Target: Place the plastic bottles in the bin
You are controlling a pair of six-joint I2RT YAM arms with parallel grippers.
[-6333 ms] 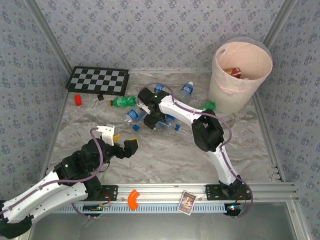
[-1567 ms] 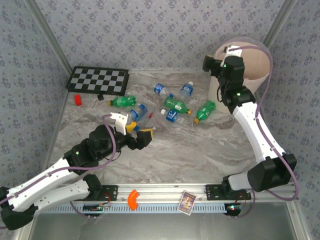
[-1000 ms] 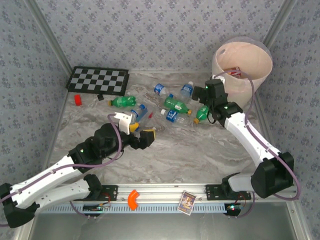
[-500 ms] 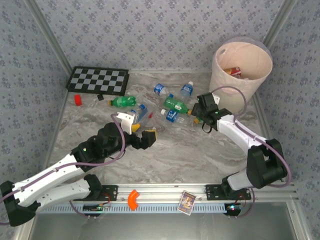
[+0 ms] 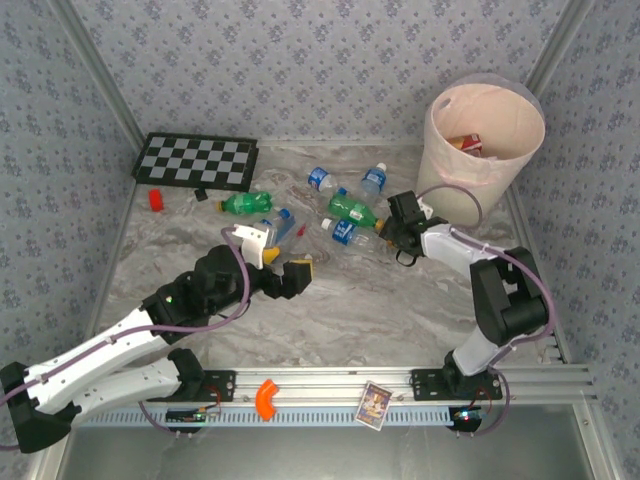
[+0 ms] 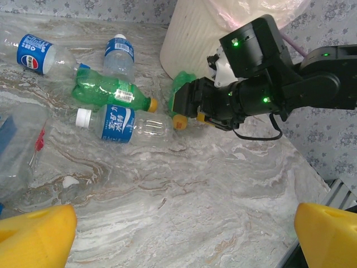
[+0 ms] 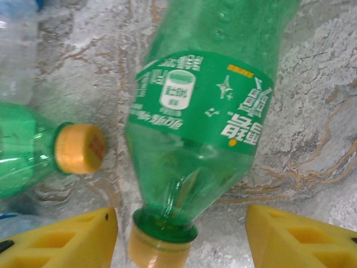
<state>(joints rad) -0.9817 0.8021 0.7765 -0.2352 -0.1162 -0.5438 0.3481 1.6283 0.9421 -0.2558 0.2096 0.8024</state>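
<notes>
A marble table (image 5: 350, 310) is seen from above, with the bin (image 5: 470, 105) in its far right corner. A red-and-yellow item (image 5: 466, 144) can be seen inside the bin. A green bottle (image 7: 206, 111) lies on the table at the bin's foot, toward the middle. The right gripper (image 7: 181, 237) is set over its neck, with the yellow pads (image 7: 72, 240) apart on either side and clear of the plastic. The other bottles (image 5: 345, 232), green and clear with blue labels, are scattered along the middle of the far edge. The left gripper (image 5: 280, 262) is spread wide near the table's centre, with nothing held.
</notes>
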